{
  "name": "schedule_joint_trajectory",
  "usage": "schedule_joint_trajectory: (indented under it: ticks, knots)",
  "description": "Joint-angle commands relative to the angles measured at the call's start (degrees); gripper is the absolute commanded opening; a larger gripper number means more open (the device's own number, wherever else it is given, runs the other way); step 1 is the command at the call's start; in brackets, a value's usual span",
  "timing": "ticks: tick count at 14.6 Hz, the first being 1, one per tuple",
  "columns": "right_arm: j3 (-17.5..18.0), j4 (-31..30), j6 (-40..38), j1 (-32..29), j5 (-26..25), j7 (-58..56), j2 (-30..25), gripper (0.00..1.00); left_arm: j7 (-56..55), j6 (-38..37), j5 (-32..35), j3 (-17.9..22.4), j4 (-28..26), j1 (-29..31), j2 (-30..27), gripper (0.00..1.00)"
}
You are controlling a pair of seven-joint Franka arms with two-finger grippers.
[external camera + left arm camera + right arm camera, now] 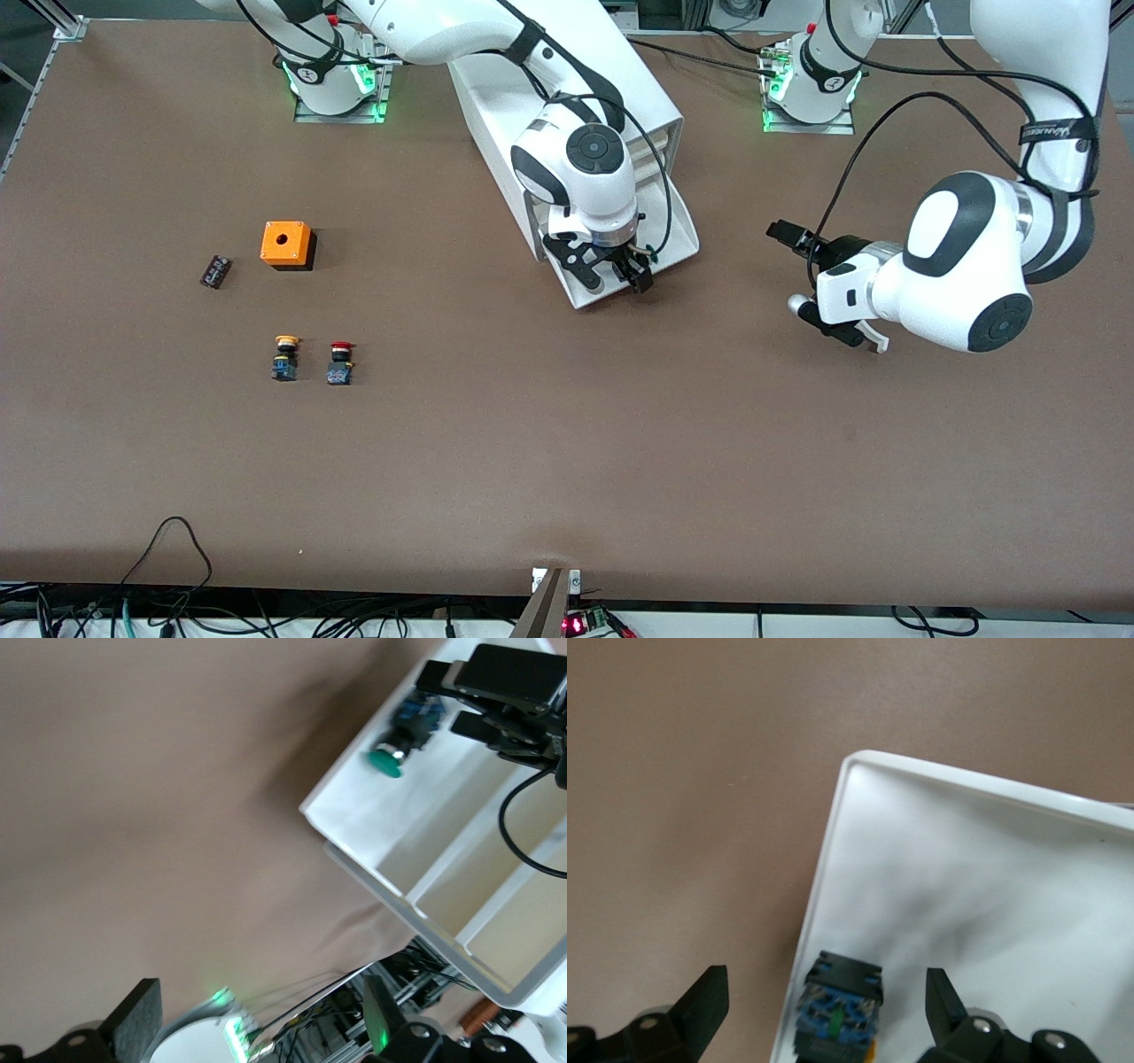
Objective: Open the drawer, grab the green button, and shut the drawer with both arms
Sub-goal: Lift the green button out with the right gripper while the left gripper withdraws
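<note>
Over the open drawer [620, 266], right gripper [824, 1010] has jaws spread above the button [403, 731] lying inside; next: lower & pinch it, while left gripper [802, 270], jaws spread, moves nearby.

Two glossy white jointed arms [966, 257] with dark grey joint caps, black cables, black two-finger grippers, green-lit bases

The button [403, 734] lies in the open drawer [592, 295], straight under the right gripper [617, 278]; the left gripper [791, 270] hangs beside the drawer, well apart.
</note>
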Motion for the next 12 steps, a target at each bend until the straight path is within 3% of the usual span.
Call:
schedule_joint_trajectory:
  ticks: [1,6,9,12]
  knots:
    - [0.3,-0.1,0.5,0.1,1.2,1.3,0.7,0.95,-6.5,-4.8,7.1,-0.3,7.2,-1.6,0.9,1.0]
    - [0.4,0.2,0.7,0.1,1.4,1.6,0.6,0.74,-7.7,-9.4,17.2,-0.3,14.3,-1.9,0.9,1.0]
    - [0.5,0.2,0.5,0.1,1.4,1.6,0.3,0.51,-7.6,-10.9,22.6,-0.4,15.2,-2.1,0.9,1.0]
    - [0.6,0.6,0.6,0.1,1.4,1.3,-0.1,0.19,-7.3,-11.7,24.2,0.4,18.0,-2.9,1.3,1.0]
